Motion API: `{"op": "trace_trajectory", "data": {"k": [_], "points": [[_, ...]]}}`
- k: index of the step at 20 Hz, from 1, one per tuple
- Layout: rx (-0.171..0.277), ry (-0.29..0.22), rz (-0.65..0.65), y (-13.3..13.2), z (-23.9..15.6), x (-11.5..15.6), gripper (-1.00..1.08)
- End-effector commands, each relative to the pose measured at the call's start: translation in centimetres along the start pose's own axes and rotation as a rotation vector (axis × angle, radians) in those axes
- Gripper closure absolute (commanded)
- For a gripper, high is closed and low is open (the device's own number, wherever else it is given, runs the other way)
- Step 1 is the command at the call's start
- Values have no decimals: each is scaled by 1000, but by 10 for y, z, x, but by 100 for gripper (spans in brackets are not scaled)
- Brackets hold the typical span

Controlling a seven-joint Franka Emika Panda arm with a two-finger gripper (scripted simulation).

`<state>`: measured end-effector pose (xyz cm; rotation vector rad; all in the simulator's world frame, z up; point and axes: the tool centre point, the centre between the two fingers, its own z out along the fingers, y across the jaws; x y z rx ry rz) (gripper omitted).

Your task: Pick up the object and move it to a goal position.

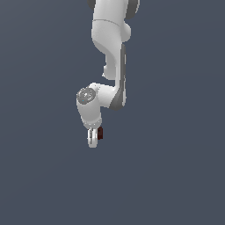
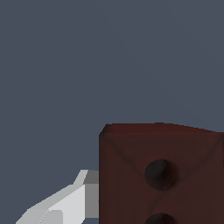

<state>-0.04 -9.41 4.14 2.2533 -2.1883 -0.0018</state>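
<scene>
a white arm [image 1: 110, 52] reaches down over a plain grey-blue floor [image 1: 44, 176], its gripper [image 1: 93, 138] low in the middle of the exterior view. the dark red-brown block [image 1: 100, 133] sits tight against the gripper's side, on the exterior view's right. in the wrist view the block [image 2: 162, 175] fills the lower right of the frame close to the camera, two dark dots on its face, with one pale finger [image 2: 65, 205] touching its edge. the other finger is out of sight, so how far the jaws stand apart, and whether they truly have the block, cannot be told. no goal marker shows in either view. judged from this, the approach is done and the grasp is at best just made; lifting and carrying the block to the goal appear still to come.
</scene>
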Motion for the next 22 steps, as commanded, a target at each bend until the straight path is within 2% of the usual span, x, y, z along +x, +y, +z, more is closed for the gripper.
{"op": "trace_trajectory", "data": {"k": [1,6,10,16,22], "points": [[2,0,0,-4,-5,30,108],[2,0,0,-11,-13,82,108],[2,0,0,-15,-17,109,108],[1,1,0,-19,-19,128,108],[1,1,0,-20,-19,127,108]]}}
